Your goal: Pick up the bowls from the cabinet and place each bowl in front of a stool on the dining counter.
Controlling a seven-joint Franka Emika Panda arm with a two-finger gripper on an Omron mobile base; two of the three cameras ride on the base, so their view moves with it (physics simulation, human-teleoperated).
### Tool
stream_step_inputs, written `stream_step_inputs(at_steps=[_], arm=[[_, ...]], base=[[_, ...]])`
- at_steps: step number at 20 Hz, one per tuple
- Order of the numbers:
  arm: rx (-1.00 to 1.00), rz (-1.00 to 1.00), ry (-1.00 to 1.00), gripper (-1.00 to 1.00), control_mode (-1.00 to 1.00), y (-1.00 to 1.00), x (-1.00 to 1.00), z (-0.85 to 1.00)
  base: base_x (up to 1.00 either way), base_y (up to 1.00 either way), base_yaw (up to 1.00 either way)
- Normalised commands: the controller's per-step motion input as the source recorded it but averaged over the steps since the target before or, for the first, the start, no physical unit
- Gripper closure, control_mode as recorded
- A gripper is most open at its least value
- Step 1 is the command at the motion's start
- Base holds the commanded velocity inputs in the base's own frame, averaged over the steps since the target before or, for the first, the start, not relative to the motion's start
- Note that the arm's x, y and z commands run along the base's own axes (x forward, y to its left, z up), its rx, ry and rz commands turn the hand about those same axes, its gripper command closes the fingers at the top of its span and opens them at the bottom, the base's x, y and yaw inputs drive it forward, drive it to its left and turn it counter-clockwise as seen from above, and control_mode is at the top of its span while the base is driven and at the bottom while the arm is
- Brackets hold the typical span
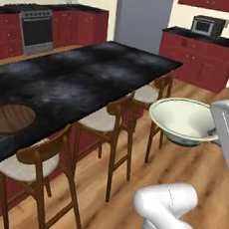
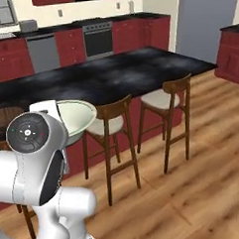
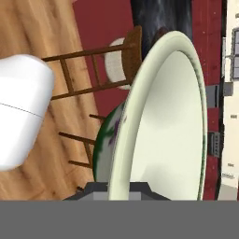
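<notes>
You have the cream bowl (image 1: 186, 121) pinched by its rim in the pincer (image 3: 120, 189); the hand view shows the rim running down between the two tips, which are pressed nearly together on that thin edge. Gripping at the rim leaves the base free, so you can set it down flat.

The bowl hangs in the air over the wooden floor (image 1: 195, 170), off the stool side of the counter (image 1: 75, 82) and well apart from its edge. It sits roughly level in the left base view, mouth up. It is carried at about counter-top height, probably to clear the stool backs on the way in.

The wooden bowl (image 1: 8, 118) lies on the counter near its edge, just behind the nearest stool (image 1: 31, 165). I judge that place already served.

Count:
- bowls: two, one held and one on the counter
- stools along the counter: three in the left base view, nearest, middle stool (image 1: 106, 120) and far stool (image 1: 151, 93)

Two stools lack a bowl; the middle stool is closer to the held bowl.
</notes>
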Motion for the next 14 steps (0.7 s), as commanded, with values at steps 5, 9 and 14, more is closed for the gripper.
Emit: stream_step_inputs(at_steps=[5, 9, 14], arm=[[0.0, 0.0, 0.0, 1.0, 1.0, 0.0, 0.0, 0.0], [0.0, 0.0, 0.0, 1.0, 1.0, 0.0, 0.0, 0.0], [0.0, 0.0, 0.0, 1.0, 1.0, 0.0, 0.0, 0.0]], base=[[0.68, -0.79, 0.56], [0.54, -0.94, 0.52], [0.43, -0.68, 0.57]])
